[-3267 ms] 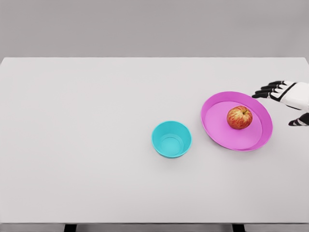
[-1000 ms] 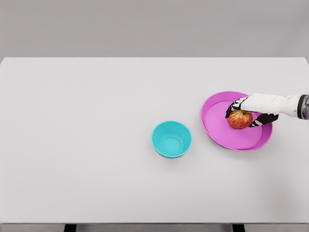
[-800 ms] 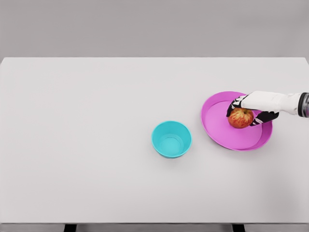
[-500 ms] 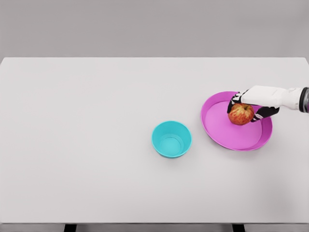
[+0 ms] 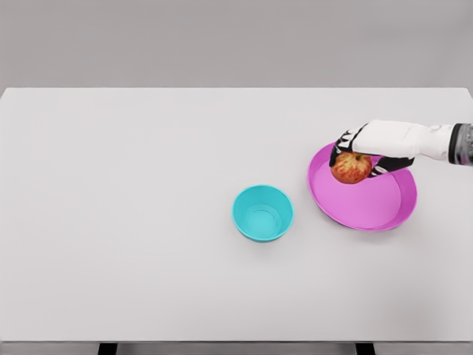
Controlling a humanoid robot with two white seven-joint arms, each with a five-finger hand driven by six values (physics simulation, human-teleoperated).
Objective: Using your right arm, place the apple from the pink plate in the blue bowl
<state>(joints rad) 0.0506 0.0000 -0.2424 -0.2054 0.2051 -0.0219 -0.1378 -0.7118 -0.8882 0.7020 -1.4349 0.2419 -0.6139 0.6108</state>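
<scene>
Gripping the apple (image 5: pixel 350 168) from above, the right hand (image 5: pixel 367 148) has its dark fingers wrapped round the fruit over the left part of the pink plate (image 5: pixel 369 211). Left of the plate, close beside it, the blue bowl (image 5: pixel 262 213) sits on the white table (image 5: pixel 133 192)

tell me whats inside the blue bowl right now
Nothing: the blue bowl shows only its bare teal floor and wall. The apple is in the right hand, above the pink plate. The near inner wall is hidden by its rim.
</scene>
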